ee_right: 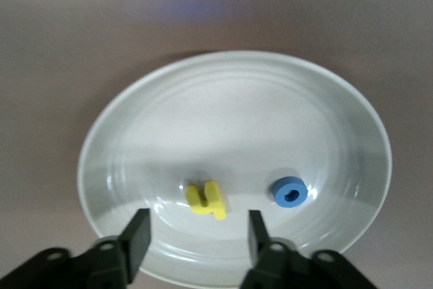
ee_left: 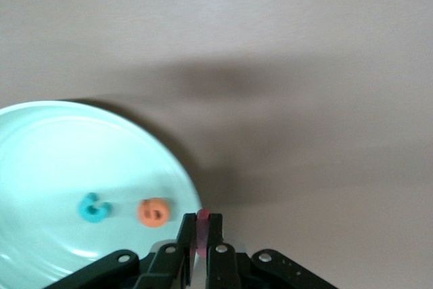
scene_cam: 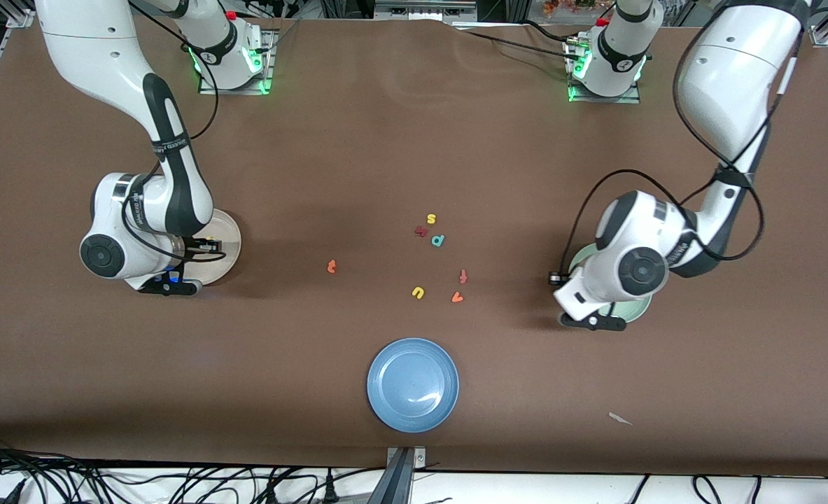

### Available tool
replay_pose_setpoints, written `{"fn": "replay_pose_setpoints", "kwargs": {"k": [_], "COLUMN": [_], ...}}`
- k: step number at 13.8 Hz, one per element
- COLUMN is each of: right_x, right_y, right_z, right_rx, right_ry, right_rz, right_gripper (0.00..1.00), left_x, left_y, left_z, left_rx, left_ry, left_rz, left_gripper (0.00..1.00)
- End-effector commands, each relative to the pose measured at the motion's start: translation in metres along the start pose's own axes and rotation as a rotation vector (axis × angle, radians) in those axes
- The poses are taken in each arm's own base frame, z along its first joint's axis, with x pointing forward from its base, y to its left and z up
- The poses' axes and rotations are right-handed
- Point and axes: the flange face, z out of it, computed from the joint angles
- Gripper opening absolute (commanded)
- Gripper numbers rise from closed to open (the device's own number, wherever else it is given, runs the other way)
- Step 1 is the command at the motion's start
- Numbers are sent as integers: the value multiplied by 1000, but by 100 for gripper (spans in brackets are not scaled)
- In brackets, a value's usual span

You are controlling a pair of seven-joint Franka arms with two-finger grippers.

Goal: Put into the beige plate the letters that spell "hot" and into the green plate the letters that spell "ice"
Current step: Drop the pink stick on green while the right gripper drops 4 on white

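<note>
My left gripper (ee_left: 201, 225) is shut on the dark red i (ee_left: 201, 215), just over the rim of the green plate (ee_left: 40, 160). In that plate lie the teal c (ee_left: 93, 208) and the orange e (ee_left: 153, 212). My right gripper (ee_right: 197, 231) stands open over the beige plate (ee_right: 230, 99), nothing between its fingers. The yellow h (ee_right: 208, 199) lies in that plate just ahead of the jaws, the blue o (ee_right: 290, 191) beside it. The orange t (scene_cam: 331, 266) lies on the table between the beige plate (scene_cam: 230, 241) and the other loose letters. The left arm's hand hides most of the green plate (scene_cam: 637, 308).
Loose letters sit mid-table: a yellow s (scene_cam: 431, 219), a dark red letter (scene_cam: 421, 230), a teal d (scene_cam: 438, 240), an orange-red f (scene_cam: 463, 276), a yellow u (scene_cam: 418, 292), an orange v (scene_cam: 457, 297). A blue plate (scene_cam: 414, 383) lies nearer the front camera.
</note>
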Motion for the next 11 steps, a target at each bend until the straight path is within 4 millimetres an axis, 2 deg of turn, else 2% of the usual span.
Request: {"fn": "replay_pose_setpoints", "kwargs": {"k": [1,4,6,8,9,11], "right_x": [-7,-4,-6,-8,-7,-11], "right_y": [-28,-93,-135,-175,-184,-215], "right_z": [-43,-75,-82,-71,-63,-49], "right_rx": [39,72,112,135,140,139], "right_ry": [27,88,116,160,167,188], "right_rz": [53,90,134,86,87,110], "right_gripper": [100,99,99,99,99,99], "left_x": [-5,-8,-10,-13,-14,-15], "left_y": [-31,-52,-54,-54,-58,-58], "left_z": [-1,9,15,24,27,30], "left_rx": [36,30,30,30,30,29], "left_ry": [-20,-46,-59,-72,-77,-79], "left_rz": [87,122,119,124,119,121], "left_gripper": [0,0,0,0,0,0]}}
